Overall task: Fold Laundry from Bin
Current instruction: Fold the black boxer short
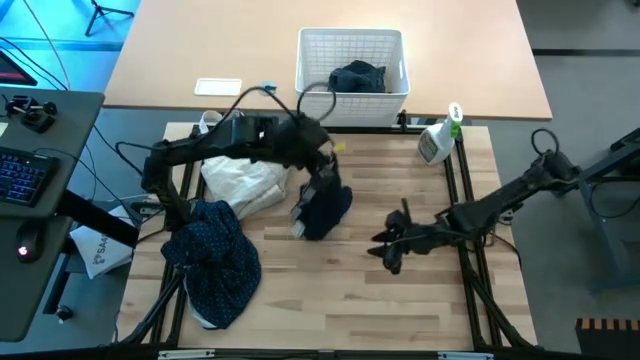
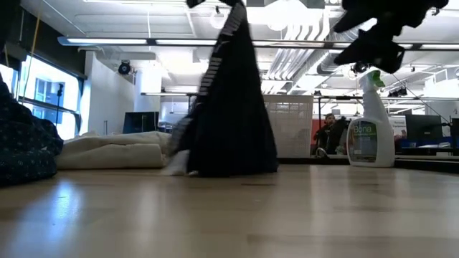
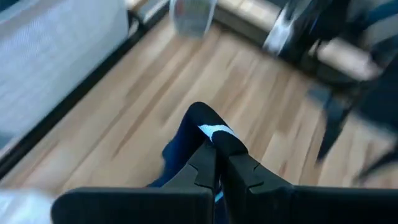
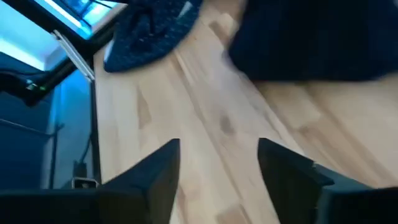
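Note:
A dark navy garment [image 1: 322, 208] with pale print down one side hangs from my left gripper [image 1: 326, 162], which is shut on it above the middle of the table. My right gripper [image 1: 386, 248] hovers open to the garment's right with nothing between its fingers [image 4: 163, 174]. A navy shirt with tiny white dots [image 1: 215, 255] lies crumpled at the table's near left. The white lattice bin [image 1: 310, 50] stands at the far edge with another dark piece [image 1: 358, 77] inside. My left gripper pinches the dark garment's upper end [image 3: 208, 127], beside a small white label, between its two shut fingers [image 3: 239, 165]. The fingers slant downward from the table's left. The garment hangs below them in a narrow cone, and its lower end [image 2: 215, 168] rests on the table.
A cream-white cloth bag [image 1: 245, 180] lies left of the hanging garment. A spray bottle [image 1: 438, 140] stands at the far right. Bare wood shows across the near middle and right of the table [image 1: 400, 310]. A person [image 2: 326, 132] sits in the room beyond.

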